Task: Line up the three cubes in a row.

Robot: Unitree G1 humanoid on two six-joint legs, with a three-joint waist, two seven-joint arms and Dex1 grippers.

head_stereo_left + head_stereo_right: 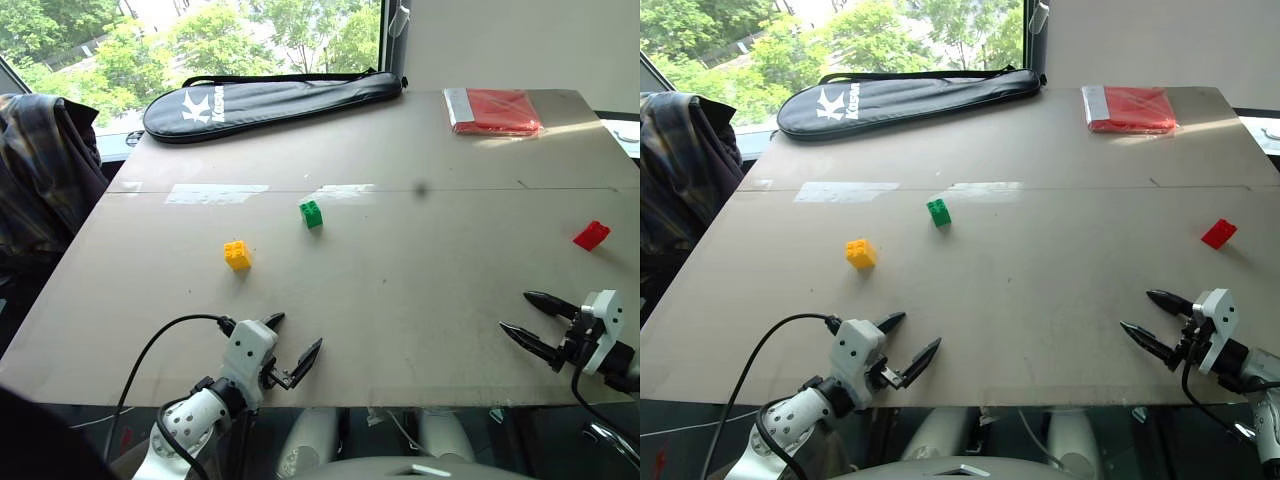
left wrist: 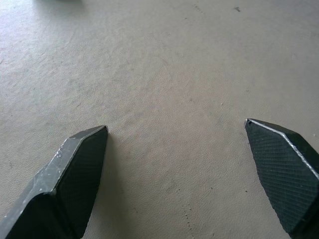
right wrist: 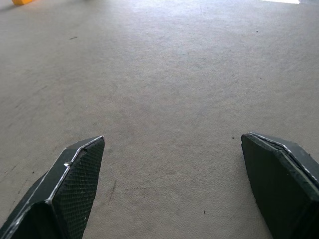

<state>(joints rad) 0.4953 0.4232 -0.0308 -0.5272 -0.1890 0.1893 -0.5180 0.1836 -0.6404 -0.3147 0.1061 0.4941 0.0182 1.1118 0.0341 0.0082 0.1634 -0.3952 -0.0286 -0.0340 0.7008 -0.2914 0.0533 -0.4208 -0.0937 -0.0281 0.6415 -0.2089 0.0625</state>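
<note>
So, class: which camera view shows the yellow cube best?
The left eye view: the yellow cube sits whole on the table, studs visible, left of the green cube. The right eye view shows it much the same. The right wrist view catches just an edge of it at the frame border.

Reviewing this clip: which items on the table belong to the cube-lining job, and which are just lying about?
Part of the job:
yellow cube
green cube
red cube

Just lying about:
black racket bag, far edge
flat red packet, far right corner
plaid garment, beside the table
</note>
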